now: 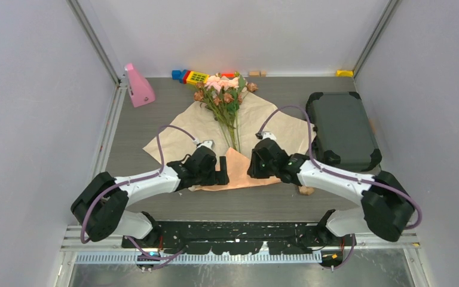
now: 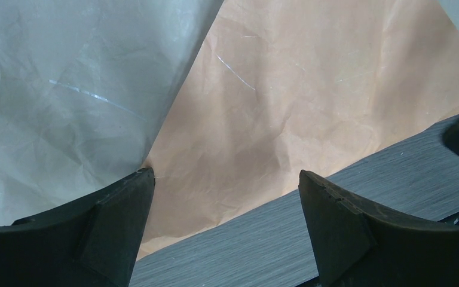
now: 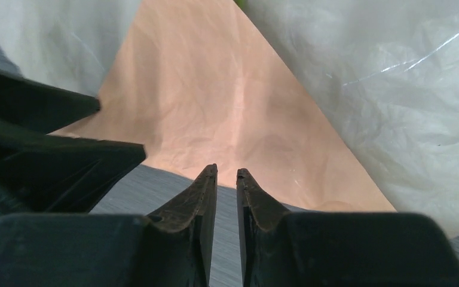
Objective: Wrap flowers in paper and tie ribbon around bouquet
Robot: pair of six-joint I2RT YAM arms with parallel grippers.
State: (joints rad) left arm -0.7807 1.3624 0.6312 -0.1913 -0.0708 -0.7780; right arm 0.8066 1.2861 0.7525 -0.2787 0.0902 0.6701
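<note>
Early wrapping step: flowers lying on the middle of the paper, stems toward its folded-up near corner. At that fold, left pincer wide open, right pincer nearly closed, gripping nothing. Next, probably: fold a paper side over stems.

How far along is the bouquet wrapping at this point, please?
Done: the flowers lie on the spread paper, and its near corner is folded up, peach face showing. In hand: nothing gripped; left gripper wide open, right gripper barely open beside that fold. Left: rolling the sides round the stems, then tying.
</note>
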